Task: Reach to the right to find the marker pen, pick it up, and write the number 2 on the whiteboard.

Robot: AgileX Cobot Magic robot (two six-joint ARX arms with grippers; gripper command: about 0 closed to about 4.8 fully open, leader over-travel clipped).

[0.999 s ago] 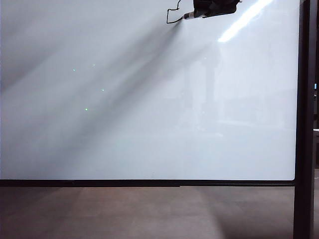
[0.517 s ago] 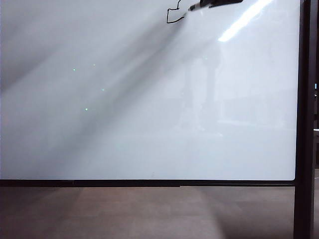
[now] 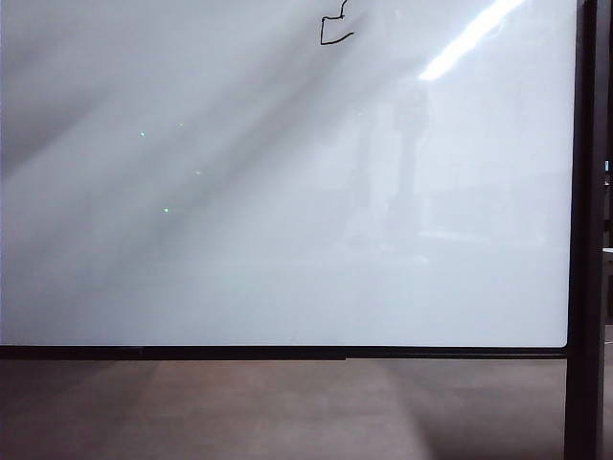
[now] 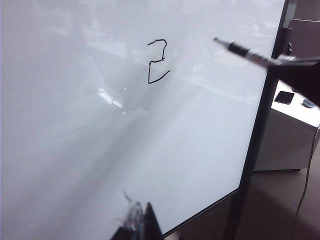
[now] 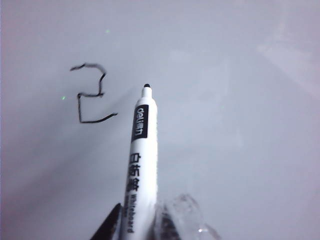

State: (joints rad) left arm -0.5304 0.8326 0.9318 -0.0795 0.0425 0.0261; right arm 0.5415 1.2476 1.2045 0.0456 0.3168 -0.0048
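The whiteboard (image 3: 287, 211) fills the exterior view, and the number 2 (image 3: 333, 31) sits at its top edge, partly cut off. Neither gripper shows in that view. In the right wrist view my right gripper (image 5: 142, 227) is shut on the marker pen (image 5: 141, 160). The pen's dark tip hovers just beside the number 2 (image 5: 92, 95), off the line. The left wrist view shows the number 2 (image 4: 157, 60) whole, with the marker pen (image 4: 245, 50) held away from the whiteboard (image 4: 100, 145) by the right gripper (image 4: 282, 62). My left gripper (image 4: 137, 220) is low in front of the board, its fingertips together and holding nothing.
A dark upright post (image 3: 584, 230) runs down the board's right side, with brown floor (image 3: 287, 412) below the frame. Past the board's edge stands a white table (image 4: 300, 112) with a dark flat object (image 4: 284, 97) on it, and a thin cable (image 4: 306, 180) hangs nearby.
My right gripper with the pen has come off the board and risen out of the exterior view's top. The drawn 2 stays as it was.
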